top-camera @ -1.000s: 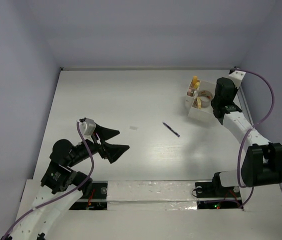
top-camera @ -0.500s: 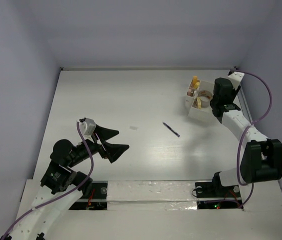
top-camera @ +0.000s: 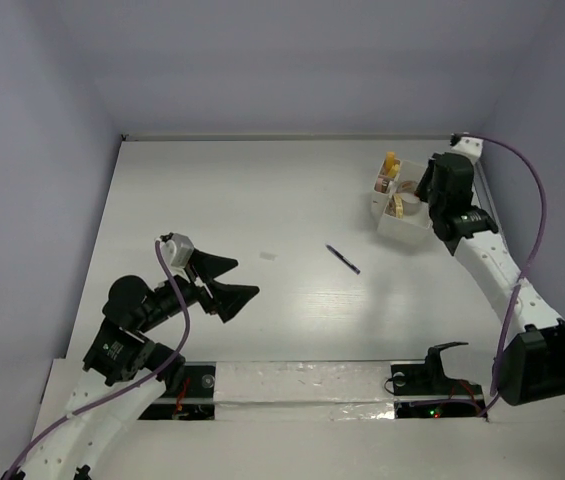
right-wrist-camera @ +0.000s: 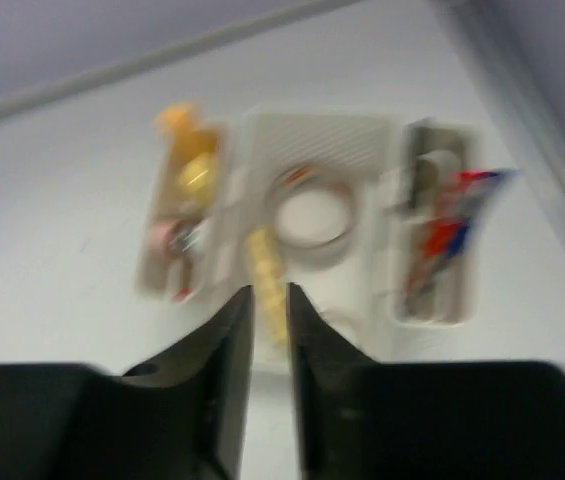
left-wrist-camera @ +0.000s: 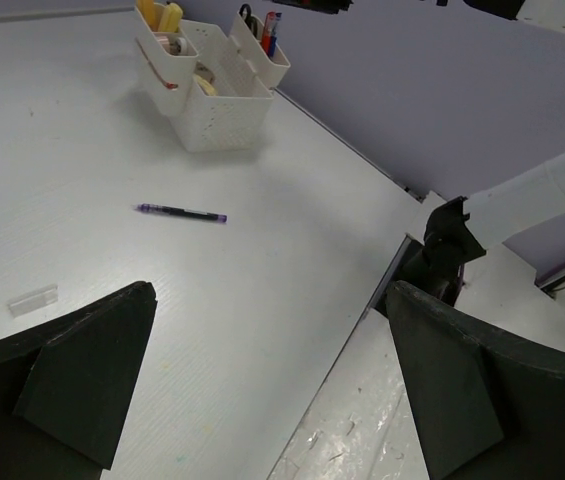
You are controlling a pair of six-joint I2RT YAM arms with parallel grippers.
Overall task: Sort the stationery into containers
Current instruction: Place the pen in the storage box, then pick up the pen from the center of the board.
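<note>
Beneath the right gripper [right-wrist-camera: 267, 300], the cream organizer [right-wrist-camera: 312, 135]

A robot test cell in a laboratory is indicated by what is seen: a plain white table [top-camera: 262, 200] is enclosed on three sides by flat pale-violet walls [top-camera: 292, 60], and a left arm [top-camera: 122, 340] and a right arm [top-camera: 489, 264] are bolted at its near edge. Purple cables [top-camera: 542, 205] are run along both arms, and the mounting strip [top-camera: 302, 385] between their bases appears to be covered in shiny tape, though that is poorly seen.
</note>
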